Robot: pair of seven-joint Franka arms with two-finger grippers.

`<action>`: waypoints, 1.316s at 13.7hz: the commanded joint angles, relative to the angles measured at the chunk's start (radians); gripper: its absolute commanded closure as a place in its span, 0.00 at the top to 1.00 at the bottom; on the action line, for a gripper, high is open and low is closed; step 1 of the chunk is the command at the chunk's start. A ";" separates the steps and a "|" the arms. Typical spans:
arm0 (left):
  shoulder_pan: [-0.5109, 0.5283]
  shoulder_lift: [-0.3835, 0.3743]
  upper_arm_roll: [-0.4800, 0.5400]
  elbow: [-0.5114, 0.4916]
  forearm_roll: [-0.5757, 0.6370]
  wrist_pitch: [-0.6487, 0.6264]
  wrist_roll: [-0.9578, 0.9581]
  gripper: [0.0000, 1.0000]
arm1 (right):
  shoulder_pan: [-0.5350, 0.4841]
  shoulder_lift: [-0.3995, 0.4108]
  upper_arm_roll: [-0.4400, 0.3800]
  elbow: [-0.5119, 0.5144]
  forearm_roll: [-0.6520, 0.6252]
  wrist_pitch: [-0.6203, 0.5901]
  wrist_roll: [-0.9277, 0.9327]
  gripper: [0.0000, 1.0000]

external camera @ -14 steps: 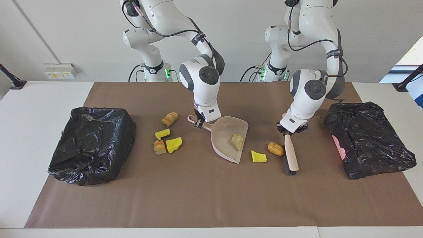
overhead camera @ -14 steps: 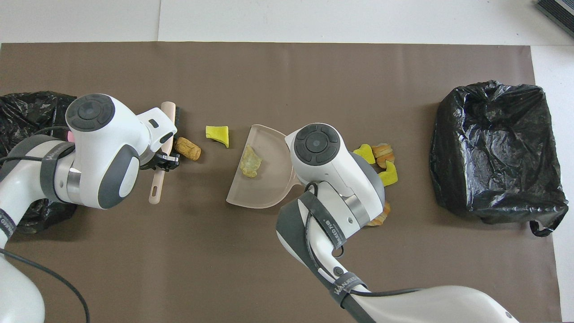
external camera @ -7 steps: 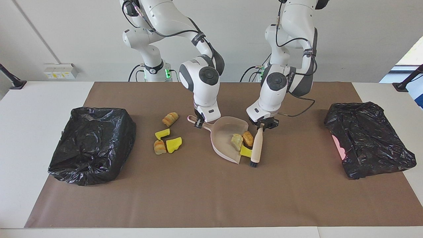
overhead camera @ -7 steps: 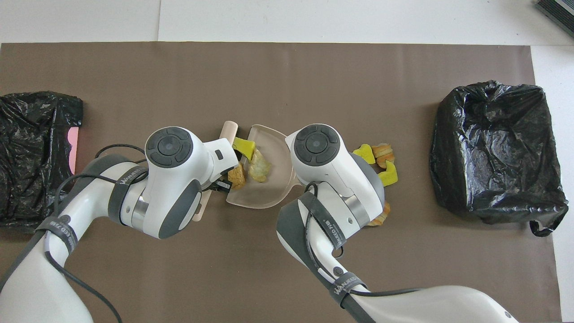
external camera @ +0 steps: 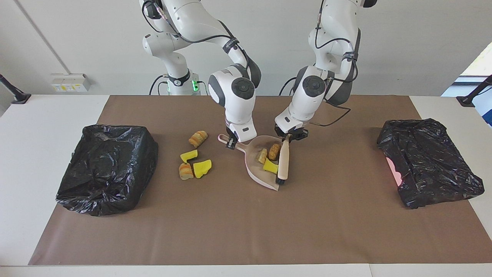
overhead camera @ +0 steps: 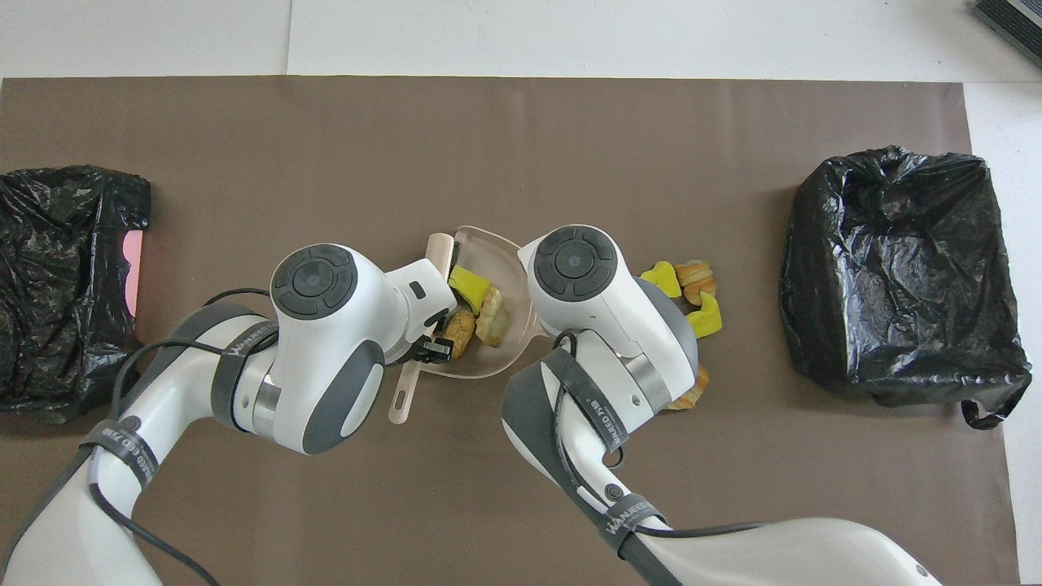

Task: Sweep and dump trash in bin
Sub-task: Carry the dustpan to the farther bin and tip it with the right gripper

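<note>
While the right gripper [external camera: 231, 143] stays pressed together on the handle of the pale pink dustpan [external camera: 256, 173], the left gripper [external camera: 291, 136] is pinched on the handle of the brush [external camera: 283, 161] and has carried it from the left arm's end of the mat to the mouth of the pan. A second ago the brush stood well apart from the pan, with an orange-brown bread lump touching it and a yellow sponge chunk between brush and pan; only one pale lump lay inside.

Now the brush lies along the open edge of the pan, with its bristle end at the corner farther from the robots. Three scraps sit inside, just beside the brush: the yellow sponge chunk [external camera: 270, 166], the bread lump [external camera: 274, 151] and the pale lump [external camera: 262, 156].

I judge that this first sweep is done. Four scraps [external camera: 193, 159] have not moved. They lie on the mat at the handle side of the pan, toward the right arm's end, between it and the black-bagged bin [external camera: 107, 167]. They still need sweeping, or the pan can be emptied first. A second black bag [external camera: 428, 159] sits at the left arm's end.
</note>
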 commanded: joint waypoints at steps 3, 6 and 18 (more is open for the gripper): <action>0.060 -0.102 0.012 0.012 -0.010 -0.132 -0.014 0.00 | -0.013 -0.017 0.008 -0.030 -0.015 0.019 0.036 0.00; 0.071 -0.142 0.012 -0.031 0.041 -0.144 -0.053 0.00 | -0.062 -0.048 0.007 -0.027 -0.012 -0.007 0.030 0.00; -0.236 -0.509 -0.077 -0.542 0.076 -0.013 -0.596 0.00 | -0.563 -0.319 -0.004 0.034 -0.003 -0.216 -0.261 0.00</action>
